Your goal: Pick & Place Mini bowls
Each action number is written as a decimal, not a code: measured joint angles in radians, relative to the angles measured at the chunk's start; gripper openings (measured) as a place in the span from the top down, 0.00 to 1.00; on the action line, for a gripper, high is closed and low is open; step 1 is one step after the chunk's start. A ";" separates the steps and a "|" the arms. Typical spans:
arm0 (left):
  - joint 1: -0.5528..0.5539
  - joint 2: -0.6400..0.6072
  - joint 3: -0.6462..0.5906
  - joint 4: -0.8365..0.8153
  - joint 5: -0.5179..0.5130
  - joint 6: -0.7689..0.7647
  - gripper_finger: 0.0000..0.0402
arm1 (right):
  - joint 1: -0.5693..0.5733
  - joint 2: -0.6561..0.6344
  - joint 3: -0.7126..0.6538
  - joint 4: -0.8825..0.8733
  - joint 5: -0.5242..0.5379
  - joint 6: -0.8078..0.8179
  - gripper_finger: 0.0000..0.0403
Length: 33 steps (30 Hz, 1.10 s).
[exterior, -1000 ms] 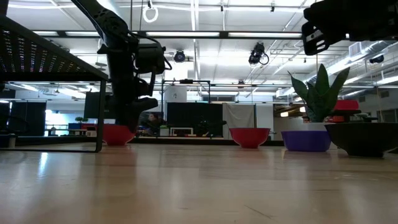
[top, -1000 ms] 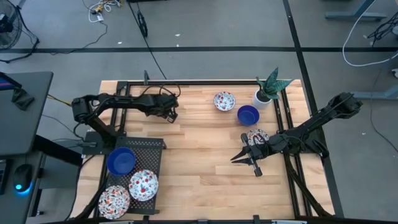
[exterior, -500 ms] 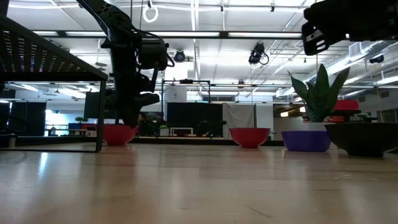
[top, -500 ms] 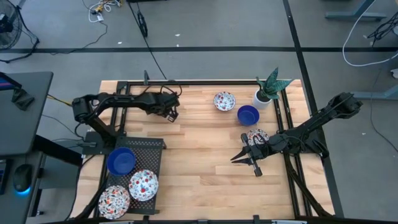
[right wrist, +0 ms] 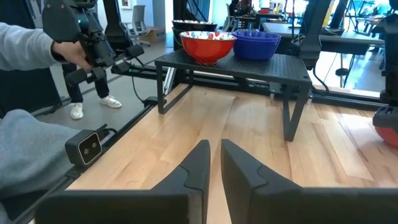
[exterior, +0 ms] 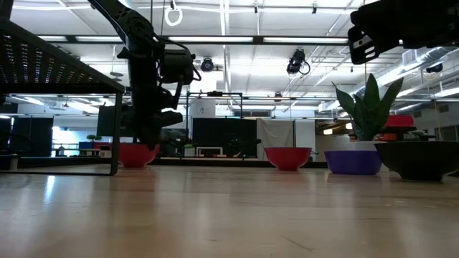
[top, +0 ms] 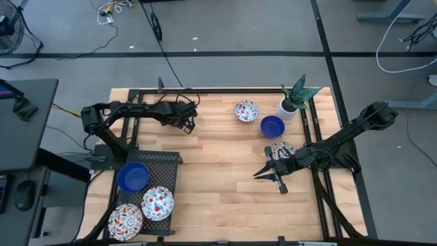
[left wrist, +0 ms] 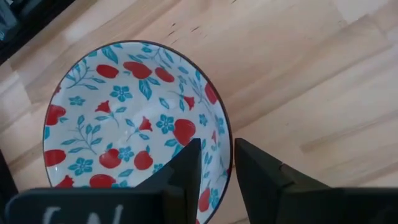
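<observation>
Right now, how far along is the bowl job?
Done: the black rack holds three bowls, one blue, two floral. In hand: left claw at the rim of a floral bowl on the table. Remaining: two floral bowls and a blue bowl near the plant pot; right claw waits beside them.

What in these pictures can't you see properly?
- First floral bowl, under the left gripper: in the high view the gripper covers it; in the left wrist view the picture's edge crops it.
- Second floral bowl, by the right gripper: in the high view that arm covers part.
- Person: in the right wrist view only a sleeve, a hand, legs and shoes show; the edge cuts off the rest.
</observation>
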 joint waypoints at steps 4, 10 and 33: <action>0.000 0.000 0.000 0.000 -0.001 0.000 0.79 | 0.000 0.000 0.000 0.000 0.000 0.000 0.90; 0.002 0.023 0.000 -0.003 0.008 0.006 0.81 | 0.000 0.000 0.000 0.000 0.000 -0.001 0.90; 0.000 0.052 0.030 -0.015 0.003 0.013 0.85 | 0.000 0.000 0.000 0.000 0.000 -0.007 0.90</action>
